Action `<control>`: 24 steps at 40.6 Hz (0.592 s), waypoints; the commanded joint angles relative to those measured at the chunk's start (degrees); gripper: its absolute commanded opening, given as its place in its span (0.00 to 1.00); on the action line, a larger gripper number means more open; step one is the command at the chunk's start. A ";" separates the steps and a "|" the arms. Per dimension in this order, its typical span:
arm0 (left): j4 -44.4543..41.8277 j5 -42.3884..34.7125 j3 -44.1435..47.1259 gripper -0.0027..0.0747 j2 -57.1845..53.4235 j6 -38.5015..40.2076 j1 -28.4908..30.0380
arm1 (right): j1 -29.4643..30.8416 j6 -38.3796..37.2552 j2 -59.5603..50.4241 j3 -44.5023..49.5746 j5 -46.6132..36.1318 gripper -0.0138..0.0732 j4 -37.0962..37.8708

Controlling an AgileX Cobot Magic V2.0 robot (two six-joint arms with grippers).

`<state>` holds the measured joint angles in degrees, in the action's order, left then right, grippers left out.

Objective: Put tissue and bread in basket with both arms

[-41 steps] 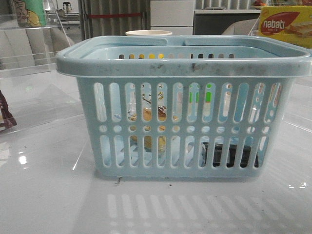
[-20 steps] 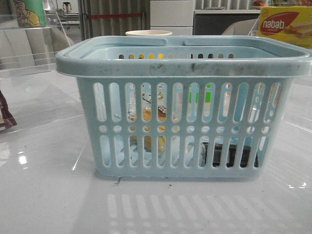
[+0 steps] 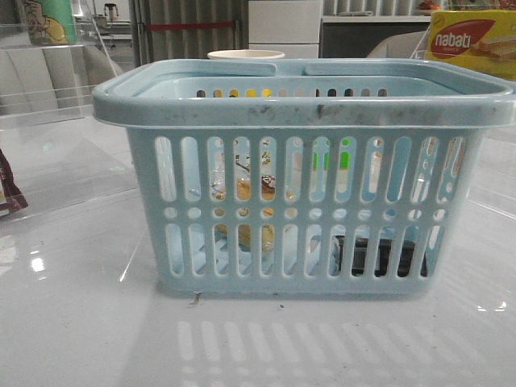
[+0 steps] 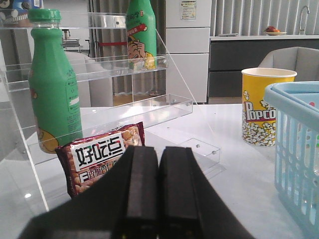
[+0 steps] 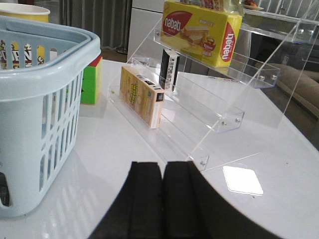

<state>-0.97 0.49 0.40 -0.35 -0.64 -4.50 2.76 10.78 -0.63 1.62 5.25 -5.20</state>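
Note:
The pale blue basket (image 3: 306,105) stands in the middle of the table. Through its slots I see the dark tissue pack (image 3: 379,256) lying flat on the basket floor at the right. The golden-brown bread (image 3: 242,189) shows inside at left of centre, mostly hidden by the wall. Neither gripper shows in the front view. My left gripper (image 4: 158,149) is shut and empty, left of the basket (image 4: 296,144), over the table. My right gripper (image 5: 162,165) is shut and empty, to the right of the basket (image 5: 40,79).
On the left stand a clear shelf with green bottles (image 4: 52,84), a dark red-brown snack packet (image 4: 99,154) and a popcorn cup (image 4: 266,107). On the right a clear shelf holds the nabati box (image 5: 202,32) and an orange box (image 5: 142,94), and a green cube (image 5: 91,79) stands on the table beside the basket.

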 commanded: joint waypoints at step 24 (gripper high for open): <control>0.53 -4.90 -0.03 0.15 -0.95 0.64 0.06 | 0.31 -10.09 -1.07 0.09 -5.64 0.18 5.98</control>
<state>-0.97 0.49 0.40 -0.35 -0.51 -4.50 2.76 3.98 -0.63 1.62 4.91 -2.31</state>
